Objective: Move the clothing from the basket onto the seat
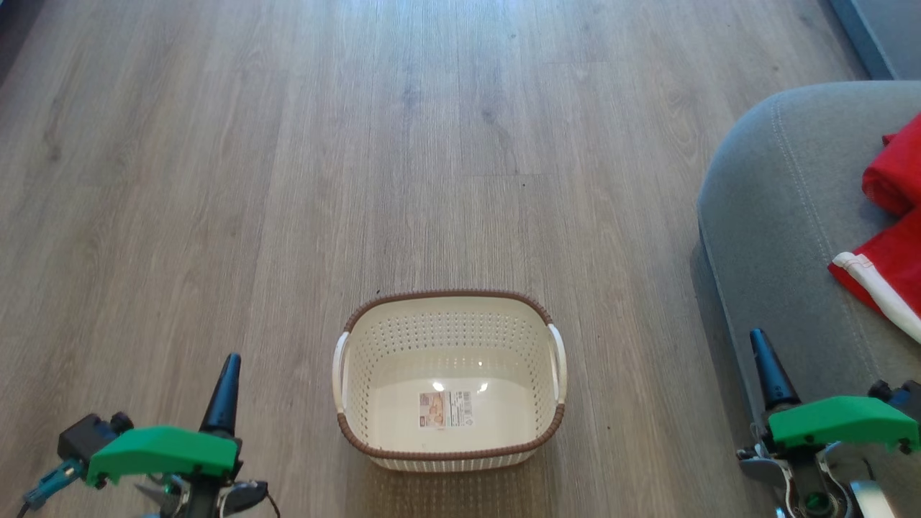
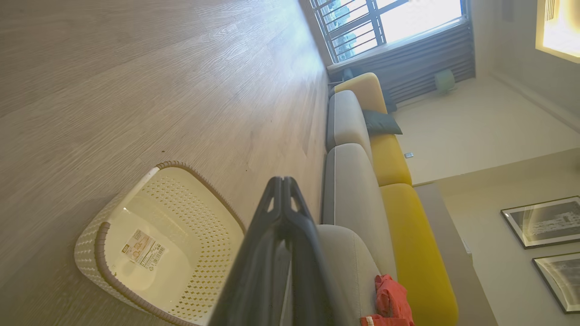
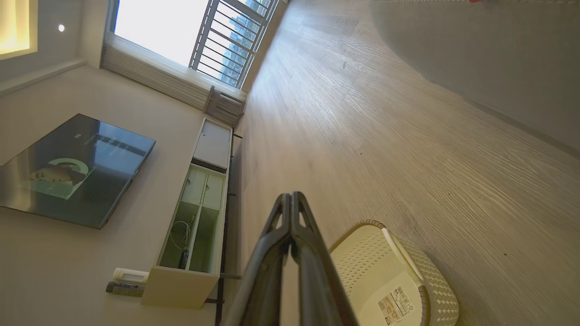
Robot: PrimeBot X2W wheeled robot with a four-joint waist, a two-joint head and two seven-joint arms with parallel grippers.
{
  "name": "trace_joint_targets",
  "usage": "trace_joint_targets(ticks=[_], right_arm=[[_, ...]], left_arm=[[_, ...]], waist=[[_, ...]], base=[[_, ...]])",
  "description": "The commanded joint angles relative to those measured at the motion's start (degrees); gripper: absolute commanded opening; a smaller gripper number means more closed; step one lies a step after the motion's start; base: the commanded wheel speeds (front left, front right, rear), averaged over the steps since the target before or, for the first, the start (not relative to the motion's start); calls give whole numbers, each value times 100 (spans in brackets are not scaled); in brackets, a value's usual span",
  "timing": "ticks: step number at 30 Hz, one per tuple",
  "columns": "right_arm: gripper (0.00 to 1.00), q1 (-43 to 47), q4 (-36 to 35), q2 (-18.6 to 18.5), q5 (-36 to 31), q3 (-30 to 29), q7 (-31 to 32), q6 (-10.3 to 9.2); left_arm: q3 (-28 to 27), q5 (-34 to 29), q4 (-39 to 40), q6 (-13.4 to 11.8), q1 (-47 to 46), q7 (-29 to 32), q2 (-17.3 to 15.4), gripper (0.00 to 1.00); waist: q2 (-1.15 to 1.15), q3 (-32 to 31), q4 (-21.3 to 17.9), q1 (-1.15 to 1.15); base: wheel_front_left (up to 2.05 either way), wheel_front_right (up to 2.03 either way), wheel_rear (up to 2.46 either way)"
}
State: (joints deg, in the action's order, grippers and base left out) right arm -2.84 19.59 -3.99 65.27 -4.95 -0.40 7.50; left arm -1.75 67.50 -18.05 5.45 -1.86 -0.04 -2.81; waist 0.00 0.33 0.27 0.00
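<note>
The cream perforated basket stands on the wood floor in the lower middle, holding nothing but the label sticker on its floor; it also appears low in the left wrist view and the right wrist view. Red clothing with white trim lies on the grey seat at the right edge, also in the left wrist view. My left gripper is shut at the lower left, apart from the basket. My right gripper is shut at the lower right, over the seat's front edge, holding nothing.
A long grey and yellow sofa runs toward a window. Across the room stand a low white cabinet and a wall television. Open wood floor stretches ahead of the basket.
</note>
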Motion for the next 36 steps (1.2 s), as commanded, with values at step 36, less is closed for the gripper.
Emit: trace_joint_targets(ticks=[36], right_arm=[[0, -331, -537, 104, 2533, -146, 651, -1]], left_arm=[[-459, 2323, 386, 195, -426, 616, -8, 0]], waist=[[0, -14, -26, 0]], base=[[0, 0, 0]])
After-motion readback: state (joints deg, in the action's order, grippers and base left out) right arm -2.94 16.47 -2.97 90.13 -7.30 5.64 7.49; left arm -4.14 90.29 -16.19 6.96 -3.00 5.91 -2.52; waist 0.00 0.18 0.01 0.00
